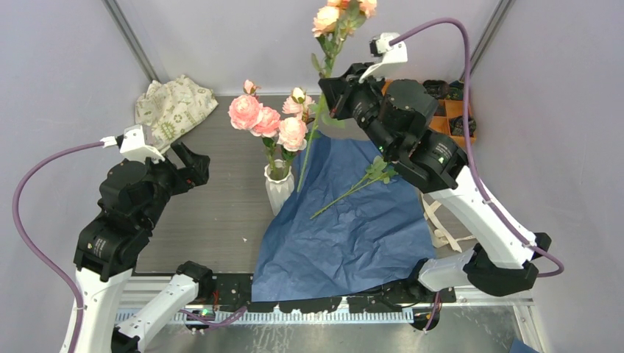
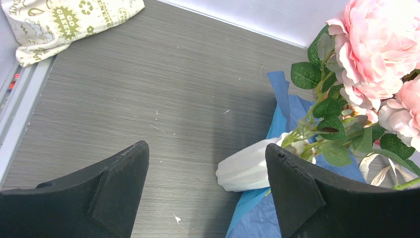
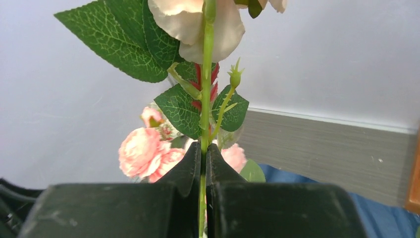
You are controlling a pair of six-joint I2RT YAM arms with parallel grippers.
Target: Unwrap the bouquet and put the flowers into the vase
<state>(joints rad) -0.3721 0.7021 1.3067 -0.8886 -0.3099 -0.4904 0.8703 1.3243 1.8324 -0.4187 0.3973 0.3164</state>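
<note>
While 1 peach flower (image 1: 325, 20), top centre of the frame, rises with its stem pinched in the closed right gripper (image 3: 203, 153), the white vase (image 1: 278, 190) at centre holds 4 open pink blooms (image 1: 245, 112) at the blue paper's (image 1: 353, 228) left edge, and the left gripper (image 1: 193, 163), at left, stands open and empty.

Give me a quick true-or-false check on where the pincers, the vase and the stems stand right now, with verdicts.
1. The right pincer is shut on a flower stem. True.
2. The left pincer grips the vase. False: it is open and empty, beside the vase.
3. The vase holds pink flowers. True.
4. The blue paper is bare. False: one leafy stem lies on it.
</note>
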